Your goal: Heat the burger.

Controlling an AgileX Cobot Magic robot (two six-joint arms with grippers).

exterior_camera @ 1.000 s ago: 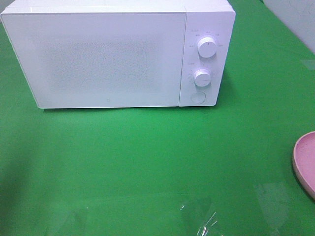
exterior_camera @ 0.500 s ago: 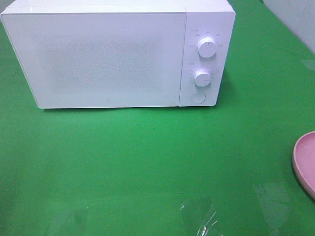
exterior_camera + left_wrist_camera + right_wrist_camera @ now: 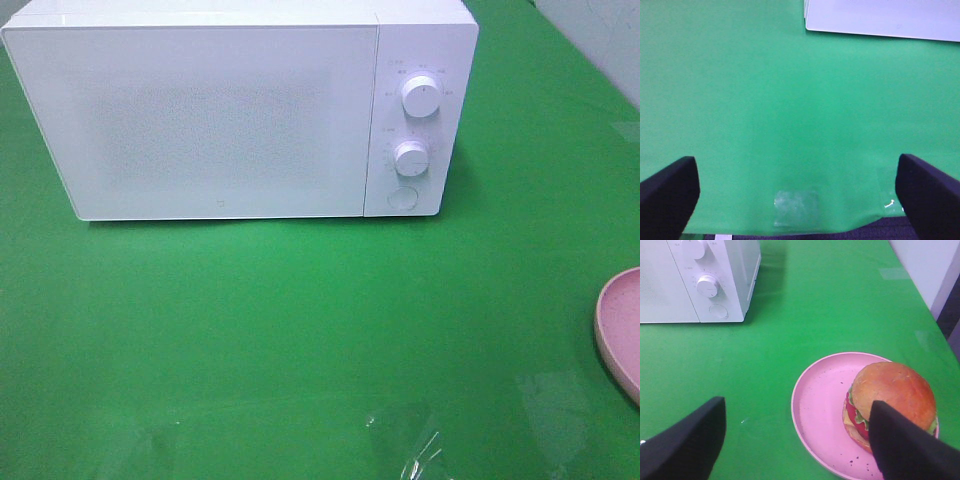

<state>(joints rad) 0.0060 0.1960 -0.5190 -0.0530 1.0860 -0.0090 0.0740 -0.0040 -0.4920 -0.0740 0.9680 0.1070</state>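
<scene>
Nothing has shifted since the earlier frame: microwave (image 3: pixel 240 110), plate and cloth sit as before. Microwave stands closed at the far side of the green table (image 3: pixel 300 330), its two dials (image 3: pixel 420 97) and round button (image 3: pixel 402 198) on the panel beside the door. Pink plate (image 3: pixel 820 410) lies well apart from the microwave, off toward its dial side and nearer the table's front. Burger (image 3: pixel 890 402) rests on that plate, off-centre. Left gripper (image 3: pixel 797 192) hangs wide open over bare cloth, holding nothing. Right gripper (image 3: pixel 797 440) is spread wide above the plate, one finger (image 3: pixel 905 450) overlapping the burger in view; contact cannot be told.
</scene>
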